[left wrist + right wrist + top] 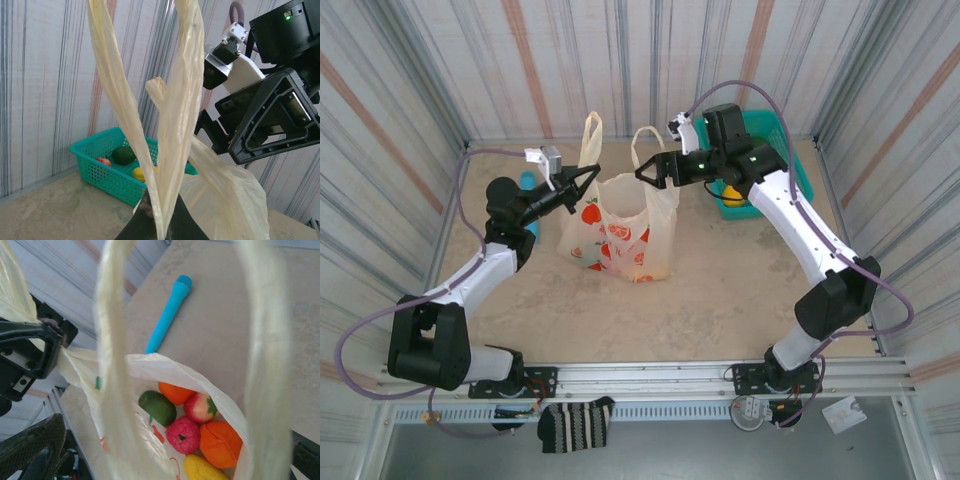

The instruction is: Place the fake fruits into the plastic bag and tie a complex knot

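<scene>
Pinching one handle (112, 95), the left gripper (594, 172) steadies the cream-yellow plastic bag (620, 215) of glossy fake fruits (192, 422); the right gripper (642, 173), unclenched, straddles the other.

1 plastic bag (150, 365), mouth open, 2 handle loops raised. Inside: 6 fake fruits (182, 435): 1 green, 2 orange, 2 red, 1 yellow. 1 blue cylinder (169, 312) on table (240, 300), far side.
</scene>
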